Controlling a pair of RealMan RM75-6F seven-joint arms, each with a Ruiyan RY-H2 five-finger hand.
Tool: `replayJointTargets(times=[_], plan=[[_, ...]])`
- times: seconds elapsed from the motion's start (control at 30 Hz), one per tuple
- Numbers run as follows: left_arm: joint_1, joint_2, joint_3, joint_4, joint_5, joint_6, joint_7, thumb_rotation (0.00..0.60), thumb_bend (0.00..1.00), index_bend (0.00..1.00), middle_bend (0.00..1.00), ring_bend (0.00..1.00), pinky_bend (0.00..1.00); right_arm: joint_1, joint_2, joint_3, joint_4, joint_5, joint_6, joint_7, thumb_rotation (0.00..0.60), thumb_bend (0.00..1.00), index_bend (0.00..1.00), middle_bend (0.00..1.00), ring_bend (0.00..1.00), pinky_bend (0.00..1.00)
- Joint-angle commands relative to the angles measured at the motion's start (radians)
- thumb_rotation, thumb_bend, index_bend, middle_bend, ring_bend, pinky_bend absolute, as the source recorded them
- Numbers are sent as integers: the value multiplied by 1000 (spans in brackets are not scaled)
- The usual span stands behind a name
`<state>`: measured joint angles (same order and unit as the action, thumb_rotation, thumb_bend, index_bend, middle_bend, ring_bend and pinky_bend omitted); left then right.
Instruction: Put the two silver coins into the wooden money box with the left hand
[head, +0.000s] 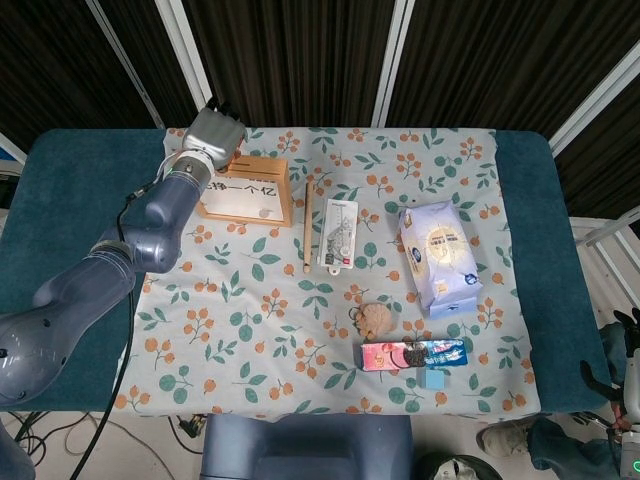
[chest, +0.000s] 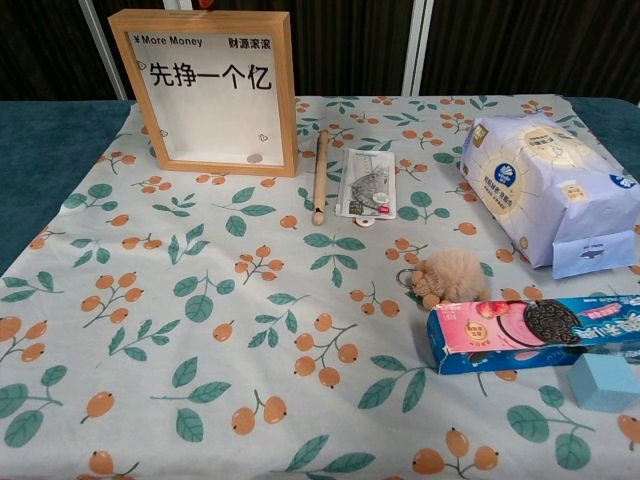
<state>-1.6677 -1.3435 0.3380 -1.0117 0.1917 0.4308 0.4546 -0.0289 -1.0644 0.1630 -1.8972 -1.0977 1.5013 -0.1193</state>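
Near edge holds clutter only; one coin (chest: 255, 158) already lies inside the box (chest: 283, 90), which stands at the far left. Risk: a second coin could miss the top slot and fall behind. Left hand (head: 214, 133) hovers over the box top; fingers hidden, grip unclear.

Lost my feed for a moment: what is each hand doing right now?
Left hand: above the wooden money box; whether it holds anything cannot be told.
Right hand: held still beside the table, partly in view.
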Motion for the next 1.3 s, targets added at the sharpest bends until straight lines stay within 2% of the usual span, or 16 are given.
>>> replayJointTargets(times=[0.03, 0.3, 0.7, 1.3], plan=[[3, 1, -3, -1, -1, 2, 6, 600, 386, 533, 166, 0, 0, 0, 0, 0, 0, 1, 0, 0, 600, 368, 155, 46, 4, 0], [8, -5, -13, 0, 3, 15, 34, 600, 385, 531, 166, 0, 0, 1, 0, 1, -2, 3, -2, 0, 600, 369, 155, 46, 4, 0], [18, -6, -31, -3, -2, 18, 63, 600, 333, 518, 165, 0, 0, 1, -1, 2, -2, 3, 1, -4, 600, 369, 155, 46, 4, 0], [21, 10, -64, -25, -1, 40, 93, 600, 333, 507, 166, 0, 0, 0, -3, 4, -2, 5, 6, -6, 600, 369, 155, 46, 4, 0]])
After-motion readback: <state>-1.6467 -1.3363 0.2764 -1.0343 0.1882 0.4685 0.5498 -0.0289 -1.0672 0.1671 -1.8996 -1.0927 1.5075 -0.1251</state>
